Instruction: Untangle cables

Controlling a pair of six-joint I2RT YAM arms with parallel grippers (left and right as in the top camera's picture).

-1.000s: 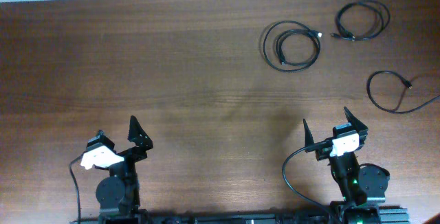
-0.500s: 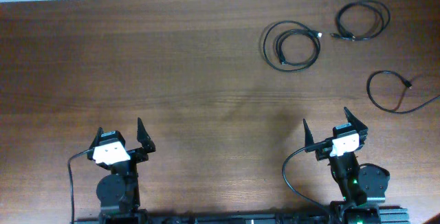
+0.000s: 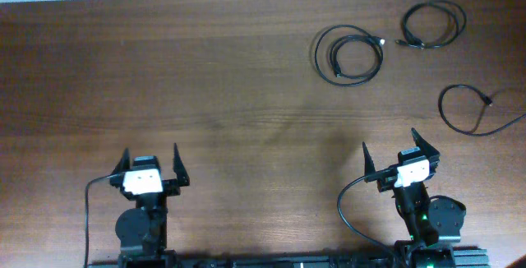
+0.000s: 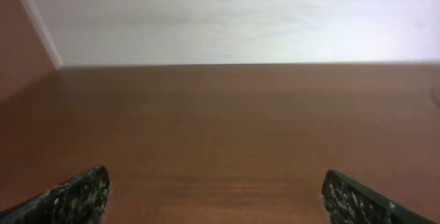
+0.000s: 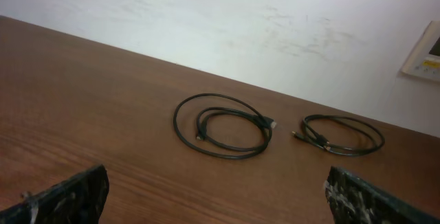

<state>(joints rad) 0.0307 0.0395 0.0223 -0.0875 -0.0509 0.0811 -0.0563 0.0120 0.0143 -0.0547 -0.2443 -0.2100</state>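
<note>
One wide wooden table (image 3: 164,71) fills my overhead view, and all three cables (image 3: 315,54) sit on its far right part, well away from the left arm. The largest coil lies leftmost of the three, doubled on itself. A tighter coil (image 3: 456,8) sits just to its right and a little farther back. An open loop (image 3: 440,108) lies nearer me on the right, its tail running off the right edge of the view. No cord crosses another and bare wood shows between each pair, so I judge the untangling essentially done. The work now is to leave them that way. If I do reach in again, I'd send only the right arm, since it is the closer one. I'd come down on a single strand near a plug end and lift low, so nothing sweeps into a neighbouring coil. The left gripper (image 3: 149,151) is turning at the near edge with its jaws spread wide, holding and touching nothing. Its wrist view shows only bare wood between the fingertips (image 4: 75,196). The right gripper (image 3: 389,139) is likewise fully spread and empty, facing the two far coils from a distance.
</note>
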